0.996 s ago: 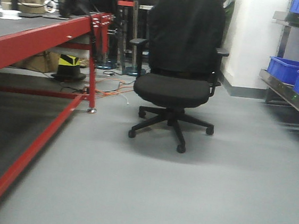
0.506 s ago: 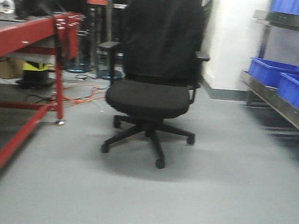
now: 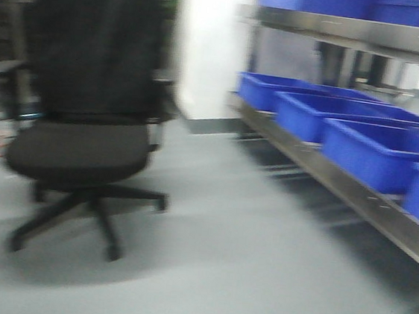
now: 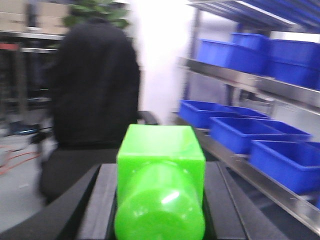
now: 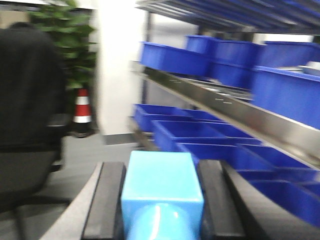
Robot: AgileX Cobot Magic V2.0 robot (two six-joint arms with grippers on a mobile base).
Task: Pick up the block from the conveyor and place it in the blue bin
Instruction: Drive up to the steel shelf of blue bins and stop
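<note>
Left gripper (image 4: pixel 161 202) clamped on green block (image 4: pixel 161 150) — right gripper (image 5: pixel 161 202) clamped on light-blue block (image 5: pixel 162 177); blue bins (image 3: pixel 360 147) shelved right of black chair (image 3: pixel 90 77).

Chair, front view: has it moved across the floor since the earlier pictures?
No. The chair slid left in frame, but so did the white wall beside it: the camera turned right, towards the bins.

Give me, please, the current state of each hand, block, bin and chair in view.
left hand: shut on the green block, held out ahead.
right hand: shut on the blue block, held out ahead.
blue bins: open-topped, in a row on the lower shelf; too blurred to show contents.
office chair: upright, seat unoccupied.
</note>
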